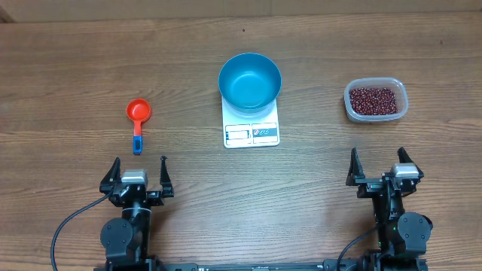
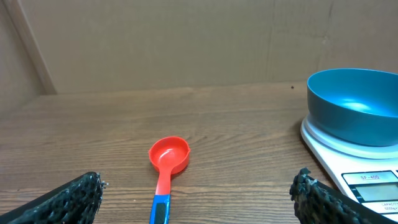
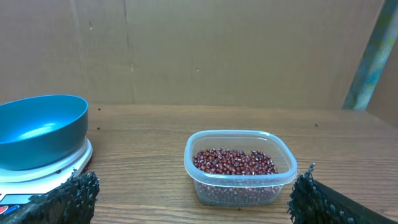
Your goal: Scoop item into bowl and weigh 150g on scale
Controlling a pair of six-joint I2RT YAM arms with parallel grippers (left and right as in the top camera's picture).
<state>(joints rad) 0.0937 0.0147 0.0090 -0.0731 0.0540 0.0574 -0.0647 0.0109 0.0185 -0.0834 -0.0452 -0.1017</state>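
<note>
A deep blue bowl (image 1: pixel 250 80) (image 2: pixel 354 104) (image 3: pixel 38 129) rests empty on the white scale (image 1: pixel 251 132) (image 2: pixel 367 180) at the table's middle. Dark red-brown beans (image 1: pixel 372 98) (image 3: pixel 234 163) fill a clear plastic tub (image 1: pixel 376 116) (image 3: pixel 205 177) at the right. A red scoop with a blue handle (image 1: pixel 138 118) (image 2: pixel 166 167) lies on the left. My left gripper (image 1: pixel 138 172) (image 2: pixel 196 200) stands open near the front edge, just in front of the scoop's handle. At the front right, my right gripper (image 1: pixel 378 162) (image 3: pixel 194 198) is open too, with the tub ahead of it. Neither holds anything.
A brown cardboard wall (image 2: pixel 186 43) closes off the far side of the wooden table (image 1: pixel 68 68). Black cables (image 1: pixel 64 229) run from the arm bases at the front edge.
</note>
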